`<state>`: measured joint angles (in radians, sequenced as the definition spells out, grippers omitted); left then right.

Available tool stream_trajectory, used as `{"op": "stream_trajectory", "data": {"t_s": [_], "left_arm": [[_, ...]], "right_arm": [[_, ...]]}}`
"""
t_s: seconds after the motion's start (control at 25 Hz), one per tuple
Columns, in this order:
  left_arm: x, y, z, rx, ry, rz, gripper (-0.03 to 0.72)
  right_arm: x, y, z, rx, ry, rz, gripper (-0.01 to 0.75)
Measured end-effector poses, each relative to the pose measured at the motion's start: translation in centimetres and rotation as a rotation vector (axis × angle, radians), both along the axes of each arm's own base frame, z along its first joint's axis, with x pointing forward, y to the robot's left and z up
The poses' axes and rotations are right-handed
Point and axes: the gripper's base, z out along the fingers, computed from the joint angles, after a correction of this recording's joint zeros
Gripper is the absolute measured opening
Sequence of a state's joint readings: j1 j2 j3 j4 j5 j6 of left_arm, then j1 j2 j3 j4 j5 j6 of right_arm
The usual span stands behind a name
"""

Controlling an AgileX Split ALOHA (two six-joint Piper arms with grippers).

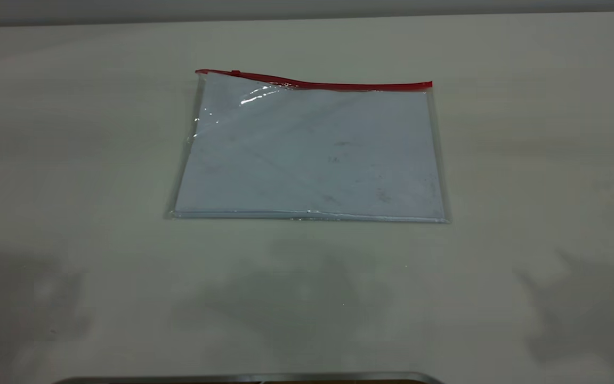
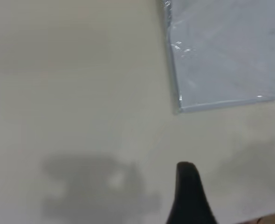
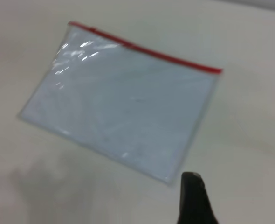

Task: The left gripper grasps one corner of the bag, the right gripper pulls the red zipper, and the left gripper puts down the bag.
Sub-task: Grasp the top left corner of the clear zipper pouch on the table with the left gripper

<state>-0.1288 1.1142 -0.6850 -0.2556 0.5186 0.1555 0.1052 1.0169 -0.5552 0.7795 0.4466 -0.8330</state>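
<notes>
A: Where was the flat clear plastic bag holding white sheets?

B: Flat on the pale table, its thin red zipper along the far edge, slider near the left corner.

A: Grippers?

B: One black fingertip each, left gripper and right gripper, both clear of the bag; both open and empty.

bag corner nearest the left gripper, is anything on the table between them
Nothing visible. In the left wrist view only bare table lies between the left gripper and the near corner of the bag, which lies flat. The gripper is apart from it.
</notes>
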Motion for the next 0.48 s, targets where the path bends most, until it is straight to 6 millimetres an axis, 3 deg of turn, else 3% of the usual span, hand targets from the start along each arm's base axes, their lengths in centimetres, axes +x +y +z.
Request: {"op": "stream_trajectory", "data": {"t_s": [0.24, 0.48], "left_arm": [[8.4, -1.0, -3.8, 0.054, 0.136, -0.05, 0.577], [14.9, -1.9, -8.2, 0.086, 0.22, -0.101, 0.577]], "right_arm": [[6.6, 1.6, -2.0, 0.071, 0.045, 0.081, 0.518], [11.9, 3.2, -4.9, 0.158, 0.09, 0.157, 0.518]]}}
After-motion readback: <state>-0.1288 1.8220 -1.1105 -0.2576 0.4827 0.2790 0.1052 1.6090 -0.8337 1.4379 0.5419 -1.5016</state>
